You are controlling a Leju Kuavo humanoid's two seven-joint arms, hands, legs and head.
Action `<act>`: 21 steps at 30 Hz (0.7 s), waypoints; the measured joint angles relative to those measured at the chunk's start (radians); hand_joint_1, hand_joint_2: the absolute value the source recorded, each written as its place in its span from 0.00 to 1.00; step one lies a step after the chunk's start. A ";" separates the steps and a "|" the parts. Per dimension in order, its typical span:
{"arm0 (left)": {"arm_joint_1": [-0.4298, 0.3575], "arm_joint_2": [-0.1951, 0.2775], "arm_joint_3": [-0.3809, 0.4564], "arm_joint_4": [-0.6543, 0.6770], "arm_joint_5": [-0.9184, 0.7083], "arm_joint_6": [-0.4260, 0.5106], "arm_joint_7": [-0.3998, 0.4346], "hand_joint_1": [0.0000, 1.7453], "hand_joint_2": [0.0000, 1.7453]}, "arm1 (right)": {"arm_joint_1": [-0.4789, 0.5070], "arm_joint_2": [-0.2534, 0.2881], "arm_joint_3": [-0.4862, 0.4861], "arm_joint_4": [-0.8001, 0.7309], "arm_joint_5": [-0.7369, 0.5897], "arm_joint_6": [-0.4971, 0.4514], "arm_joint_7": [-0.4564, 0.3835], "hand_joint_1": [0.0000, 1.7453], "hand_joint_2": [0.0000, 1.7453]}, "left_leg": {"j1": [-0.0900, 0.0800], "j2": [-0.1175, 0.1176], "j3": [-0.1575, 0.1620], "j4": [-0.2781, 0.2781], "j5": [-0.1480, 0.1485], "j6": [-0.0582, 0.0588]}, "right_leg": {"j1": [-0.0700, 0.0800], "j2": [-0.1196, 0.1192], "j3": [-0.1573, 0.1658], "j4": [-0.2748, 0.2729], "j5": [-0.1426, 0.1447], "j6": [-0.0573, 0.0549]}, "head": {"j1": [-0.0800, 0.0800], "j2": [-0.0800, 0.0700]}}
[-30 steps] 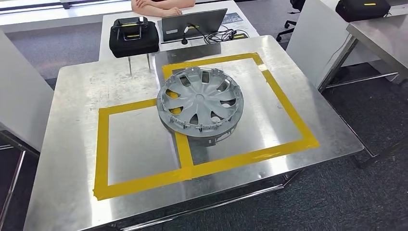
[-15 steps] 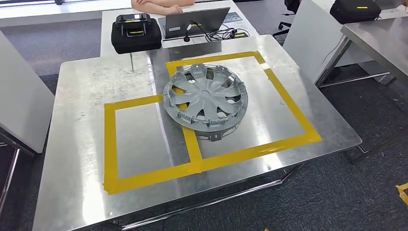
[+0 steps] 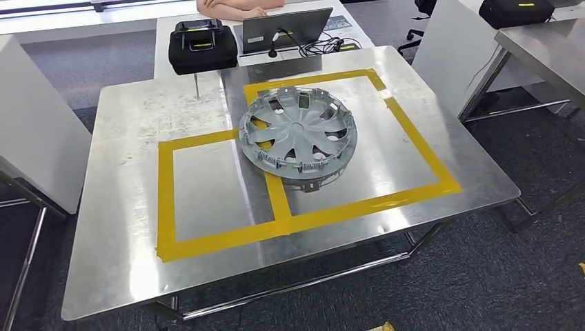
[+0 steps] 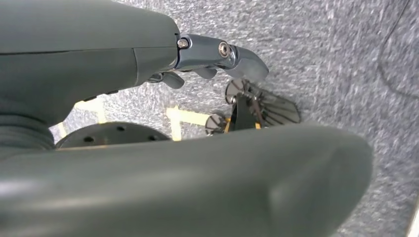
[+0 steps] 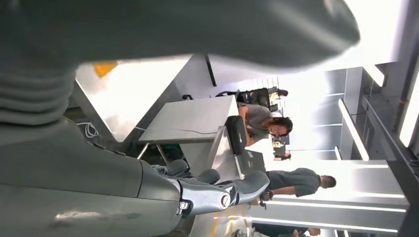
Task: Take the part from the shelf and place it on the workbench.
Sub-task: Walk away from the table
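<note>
The left hand [image 4: 148,64] hung low over the carpeted floor, holding nothing, its fingers [image 4: 237,57] loosely curled and its thick grey thumb lying across the near side of the left wrist view. The right hand [image 5: 163,187] was likewise empty, its fingers [image 5: 247,185] slightly bent and held apart from the thumb.

A matt grey plastic wheel cover [image 3: 298,134] lies on a scuffed, shiny brushed-metal workbench [image 3: 124,207].
</note>
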State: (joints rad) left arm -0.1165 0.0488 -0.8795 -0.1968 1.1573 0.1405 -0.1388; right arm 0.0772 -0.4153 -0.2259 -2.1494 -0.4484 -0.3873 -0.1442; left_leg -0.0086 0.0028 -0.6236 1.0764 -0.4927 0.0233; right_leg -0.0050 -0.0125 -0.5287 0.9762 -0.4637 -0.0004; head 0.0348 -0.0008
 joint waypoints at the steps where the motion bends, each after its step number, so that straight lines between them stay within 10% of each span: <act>1: 0.000 0.000 0.000 0.000 0.000 0.001 0.000 0.00 0.00 | 0.001 0.001 0.001 0.000 0.001 0.000 0.000 0.00 0.00 | 0.003 -0.001 -0.026 0.061 -0.040 -0.005 | -0.001 0.000 -0.005 -0.001 0.006 -0.002 | -0.006 0.000; 4: 0.001 0.000 0.000 0.000 -0.002 0.006 0.000 0.00 0.00 | 0.006 0.003 0.003 0.000 0.002 -0.002 0.000 0.00 0.00 | 0.013 -0.001 -0.080 0.223 -0.111 -0.018 | -0.003 0.002 -0.032 0.002 0.023 0.000 | -0.021 0.000; 10: 0.000 0.000 -0.001 0.000 -0.005 0.011 0.000 0.00 0.00 | 0.008 0.004 0.004 -0.002 0.006 -0.006 -0.001 0.00 0.00 | 0.023 -0.019 0.101 -0.059 -0.029 -0.020 | -0.010 0.014 -0.064 0.030 0.035 0.033 | -0.035 0.000; 14: 0.001 0.001 -0.001 0.000 -0.006 0.020 0.002 0.00 0.00 | 0.013 0.004 0.003 -0.004 0.008 -0.011 -0.001 0.00 0.00 | 0.023 -0.003 0.096 -0.061 -0.018 0.008 | -0.014 0.022 -0.085 0.049 0.030 0.055 | -0.025 0.000; 19: 0.002 0.000 -0.001 0.000 -0.008 0.027 0.005 0.00 0.00 | 0.022 0.004 -0.002 -0.004 0.008 -0.018 -0.001 0.00 0.00 | 0.016 0.019 0.080 -0.059 -0.002 0.025 | -0.015 0.019 -0.192 0.309 -0.102 0.064 | 0.004 0.000; 21: 0.003 0.000 -0.001 0.000 -0.010 0.031 0.006 0.00 0.00 | 0.026 0.004 -0.004 -0.004 0.006 -0.023 0.000 0.00 0.00 | 0.011 0.029 0.076 -0.057 -0.001 0.025 | -0.012 0.017 -0.161 0.272 -0.070 0.055 | 0.010 0.000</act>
State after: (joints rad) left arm -0.1135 0.0484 -0.8804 -0.1965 1.1475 0.1716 -0.1331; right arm 0.1029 -0.4116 -0.2299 -2.1531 -0.4419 -0.4100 -0.1444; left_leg 0.0026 0.0315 -0.5474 1.0198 -0.4939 0.0483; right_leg -0.0169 0.0049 -0.6902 1.2479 -0.5341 0.0548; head 0.0451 -0.0008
